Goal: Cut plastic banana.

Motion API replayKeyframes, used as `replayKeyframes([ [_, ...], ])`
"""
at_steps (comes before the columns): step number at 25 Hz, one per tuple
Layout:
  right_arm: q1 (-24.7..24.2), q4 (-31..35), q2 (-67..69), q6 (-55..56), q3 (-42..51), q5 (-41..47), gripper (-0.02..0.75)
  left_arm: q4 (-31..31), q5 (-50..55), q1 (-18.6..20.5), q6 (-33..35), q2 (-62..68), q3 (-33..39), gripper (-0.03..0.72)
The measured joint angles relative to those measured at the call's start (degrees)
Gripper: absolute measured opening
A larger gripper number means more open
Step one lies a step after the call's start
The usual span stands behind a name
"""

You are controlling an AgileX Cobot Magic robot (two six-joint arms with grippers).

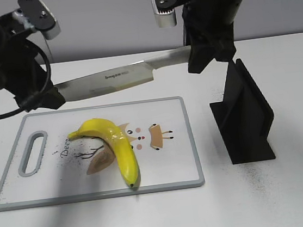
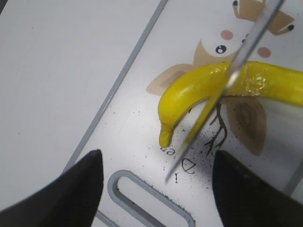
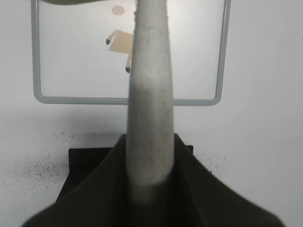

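Observation:
A yellow plastic banana lies on the white cutting board; it also shows in the left wrist view. My right gripper is shut on the handle of a steel knife, held level above the board's far edge, blade pointing left. In the left wrist view the blade crosses over the banana, edge-on. My left gripper is open and empty, hovering over the board's handle slot near the knife tip.
A black knife stand stands right of the board and shows under the right gripper. The board carries cartoon prints. Dark specks lie on the white table.

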Motion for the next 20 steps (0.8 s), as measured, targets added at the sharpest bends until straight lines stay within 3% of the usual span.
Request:
replayKeyframes([
  [5, 0.0, -5.7, -0.1, 11.9, 0.0, 2.2, 0.162, 0.3, 2.2, 2.7, -4.2, -4.2, 0.0, 0.68],
  [9, 0.0, -6.2, -0.3, 27.4, -1.7, 2.5, 0.162, 0.7, 5.1, 6.1, -10.7, -7.5, -0.1, 0.663],
  [12, 0.0, -6.2, -1.3, 40.6, -3.3, 2.6, 0.162, 1.7, 10.5, 8.4, -17.7, -9.1, -1.8, 0.656],
  [18, 0.0, -6.2, -5.2, 60.3, -4.0, 2.7, 0.162, 9.8, 25.5, 13.0, -39.2, -10.0, -7.0, 0.64],
  [20, 0.0, -6.0, -6.5, 67.2, -4.0, 2.7, 0.162, 11.2, 27.0, 14.6, -42.4, -10.3, -7.4, 0.634],
])
